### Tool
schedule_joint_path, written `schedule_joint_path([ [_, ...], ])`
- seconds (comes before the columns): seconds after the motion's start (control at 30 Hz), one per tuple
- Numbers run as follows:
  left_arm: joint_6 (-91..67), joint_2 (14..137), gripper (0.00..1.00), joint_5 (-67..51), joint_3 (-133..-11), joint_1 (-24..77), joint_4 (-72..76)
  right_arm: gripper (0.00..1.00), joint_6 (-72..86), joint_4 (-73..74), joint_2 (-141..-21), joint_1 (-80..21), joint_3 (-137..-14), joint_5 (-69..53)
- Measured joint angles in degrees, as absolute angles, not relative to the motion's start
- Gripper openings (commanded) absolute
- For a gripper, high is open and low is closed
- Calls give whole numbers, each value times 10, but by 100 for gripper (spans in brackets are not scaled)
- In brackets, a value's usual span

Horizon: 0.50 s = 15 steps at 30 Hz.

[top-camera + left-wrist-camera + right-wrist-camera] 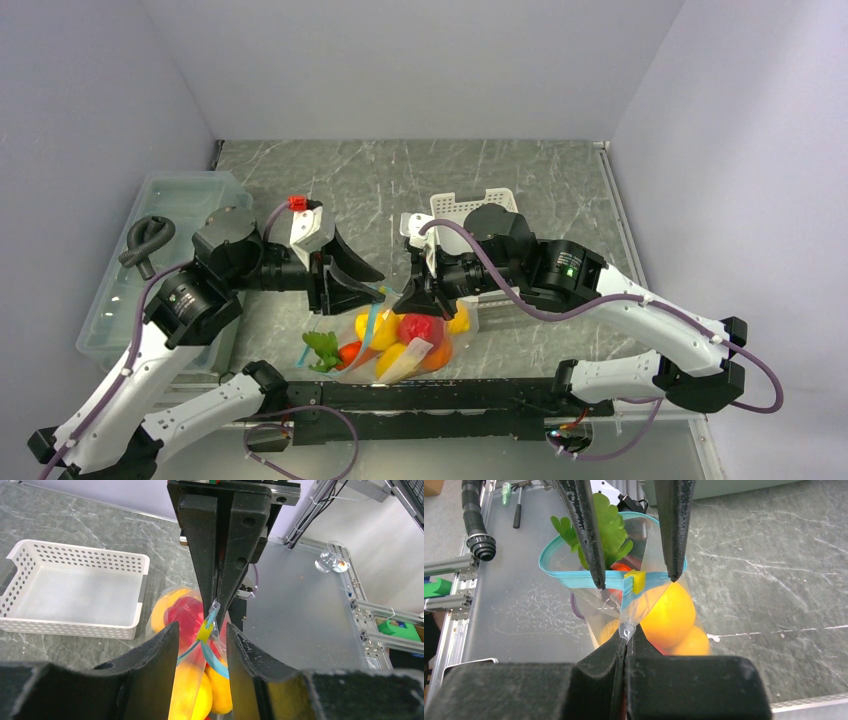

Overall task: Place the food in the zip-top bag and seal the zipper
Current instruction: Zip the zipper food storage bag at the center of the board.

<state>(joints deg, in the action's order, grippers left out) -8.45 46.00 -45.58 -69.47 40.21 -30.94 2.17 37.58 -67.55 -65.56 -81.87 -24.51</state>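
Closest to the right wrist camera, the right claw (624, 642) is seen pressed shut on a pinch of clear plastic belonging to the zip-top bag (646, 555), just below the yellow slider (638, 581). Above that grip the zipper (569, 577) is spread into a teal loop, so the bag's mouth is held open rather than sealed.

The left claw (202, 630) is met from the opposite side. Its two fingers (591, 545) are set apart and brought down to the teal strip, one on each side of the slider. A gap is visible between each pad and the slider, so nothing is gripped by this claw.

The food is gathered in the bag – yellow round fruits (671, 615) low against the plastic, a red pepper (418, 328) among them, and an orange carrot (348, 352) towards the mouth. A green leafy piece (611, 530) is lodged at the open mouth, within the teal loop.

From above, the bag is found on the worktop (450, 170) near its front edge, between the two arms. A white perforated basket (470, 203) is placed just behind the right claw, with nothing seen inside it – and a translucent lidded bin (170, 200) is set at the far left, beside the left arm
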Motion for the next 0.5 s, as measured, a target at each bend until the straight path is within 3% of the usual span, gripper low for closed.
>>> schedule_joint_path([
  [0.2,-84,465,44,-451,-695,402,-306,0,22,374,-675,-656,-818,-246],
  [0.5,-82,468,28,-462,-695,402,-306,0,22,373,-675,-656,-818,-246],
])
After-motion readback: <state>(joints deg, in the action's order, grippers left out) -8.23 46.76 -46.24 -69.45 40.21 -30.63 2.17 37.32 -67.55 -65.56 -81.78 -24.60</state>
